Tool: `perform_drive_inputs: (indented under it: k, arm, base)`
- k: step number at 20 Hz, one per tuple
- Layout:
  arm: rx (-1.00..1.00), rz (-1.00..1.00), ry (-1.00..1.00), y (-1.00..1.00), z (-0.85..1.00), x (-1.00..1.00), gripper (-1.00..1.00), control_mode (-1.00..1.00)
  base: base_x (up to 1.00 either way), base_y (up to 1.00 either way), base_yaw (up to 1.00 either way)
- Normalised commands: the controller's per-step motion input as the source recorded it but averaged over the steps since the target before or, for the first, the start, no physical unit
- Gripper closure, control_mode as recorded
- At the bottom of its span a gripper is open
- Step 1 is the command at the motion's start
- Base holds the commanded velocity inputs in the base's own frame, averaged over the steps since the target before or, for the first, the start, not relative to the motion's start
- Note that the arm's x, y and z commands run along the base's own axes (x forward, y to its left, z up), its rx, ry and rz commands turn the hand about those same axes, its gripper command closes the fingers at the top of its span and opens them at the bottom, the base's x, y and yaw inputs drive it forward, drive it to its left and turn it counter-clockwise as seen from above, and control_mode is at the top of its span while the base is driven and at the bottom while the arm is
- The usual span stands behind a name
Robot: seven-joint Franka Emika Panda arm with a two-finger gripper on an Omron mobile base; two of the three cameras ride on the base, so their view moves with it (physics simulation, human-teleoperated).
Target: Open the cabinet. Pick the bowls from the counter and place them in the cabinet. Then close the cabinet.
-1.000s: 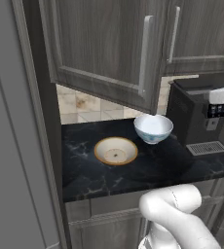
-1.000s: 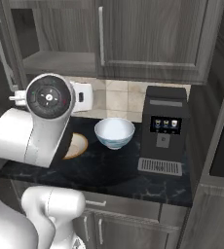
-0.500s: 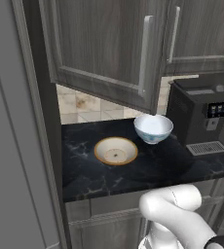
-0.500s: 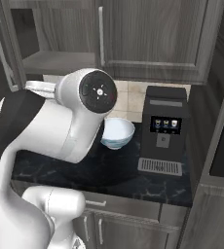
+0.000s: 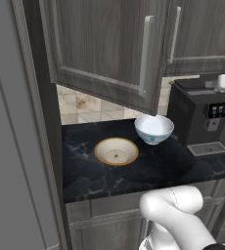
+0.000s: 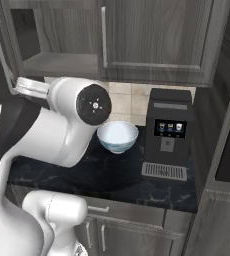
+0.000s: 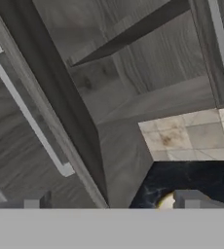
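Observation:
The cabinet (image 5: 100,44) hangs over the counter (image 5: 85,176) with its left door swung out, silver bar handle (image 5: 145,53) facing me; the right door (image 5: 202,29) is shut. Below it the shallow cream bowl (image 5: 116,151) sits beside the deeper white and blue bowl (image 5: 154,129). From the right I see the open compartment's shelf (image 6: 62,64) and the white bowl (image 6: 117,136); my arm hides the cream one. In the hand view my gripper (image 7: 113,200) is open with nothing between its fingertips, facing the open door (image 7: 21,126) and the cabinet's inside (image 7: 133,63), well away from the bowls.
A black coffee machine (image 5: 202,117) stands on the counter right of the bowls. Beige tiles (image 5: 85,105) back the counter. A tall light-grey panel (image 5: 11,146) closes off the left side. My arm's big white elbow (image 6: 82,115) hangs over the counter's left half.
My arm has swung: its round-capped elbow crossed rightward in the right base view, and the white hand left the coffee machine's front. Bowls and doors are unmoved.

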Motion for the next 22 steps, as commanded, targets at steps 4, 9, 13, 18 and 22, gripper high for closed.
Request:
perform_drive_inputs:
  k: [4, 9, 13, 18, 22]
  arm:
    - [0.00, 0.00, -0.01, 0.54, 0.00, 0.42, -1.00, -1.00]
    - [0.00, 0.01, 0.00, 0.30, 0.00, 0.57, -1.00, -1.00]
    - [0.00, 0.11, 0.00, 0.27, 0.00, 0.38, -1.00, -1.00]
    - [0.00, 0.18, 0.00, 0.52, 0.00, 0.03, -1.00, -1.00]
    - [0.00, 0.20, 0.00, 0.65, 0.00, -0.03, -1.00, -1.00]
  base:
    - [0.00, 0.00, 0.00]
    - [0.00, 0.00, 0.00]
    - [0.00, 0.00, 0.00]
    - [0.00, 0.00, 0.00]
    - [0.00, 0.00, 0.00]
